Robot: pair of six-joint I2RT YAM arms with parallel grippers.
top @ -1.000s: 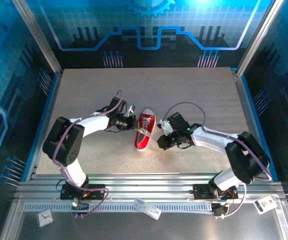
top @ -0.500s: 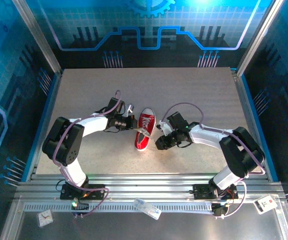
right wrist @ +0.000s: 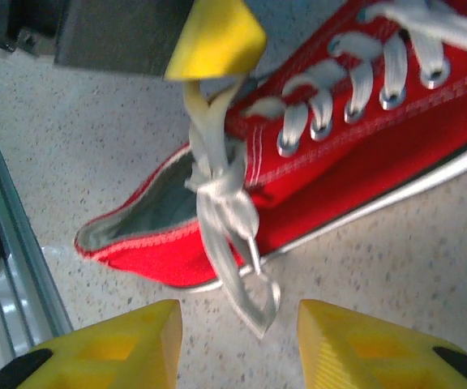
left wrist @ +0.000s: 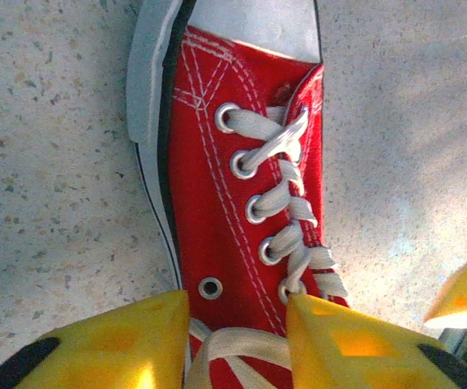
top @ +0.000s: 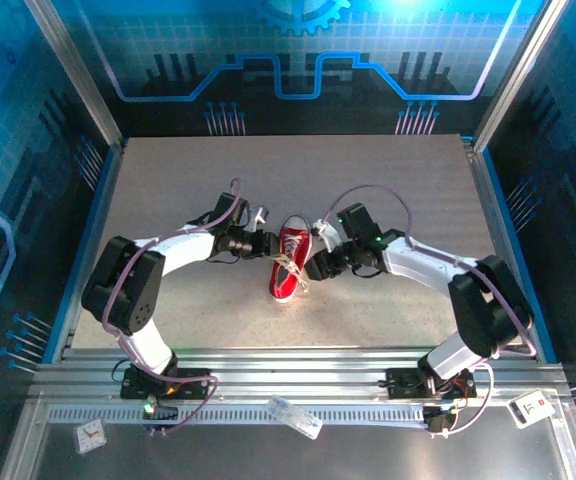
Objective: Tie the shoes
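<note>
The red shoe [top: 290, 262] lies mid-table, white toe cap toward the far edge. In the left wrist view the shoe [left wrist: 217, 186] runs from toe cap at the top to eyelets below, and a white lace loop [left wrist: 242, 344] lies between the parted fingers of my left gripper [left wrist: 237, 324], at the shoe's left flank [top: 265, 245]. My right gripper [right wrist: 240, 324] is open at the shoe's right side [top: 314, 266]. In front of it a knotted lace [right wrist: 225, 219] rises from the shoe's collar [right wrist: 136, 235] to a left finger [right wrist: 217, 36], with its loop end [right wrist: 258, 300] dangling untouched.
The speckled table [top: 388, 190] has free room behind and beside the shoe. A metal rail [right wrist: 14, 243] runs along the near edge. Blue walls [top: 528, 200] close both sides. Small white items [top: 293, 415] lie on the front ledge.
Both grippers have gone from shut to open. The right gripper has moved up and left, closer to the shoe. The left gripper has hardly shifted.
</note>
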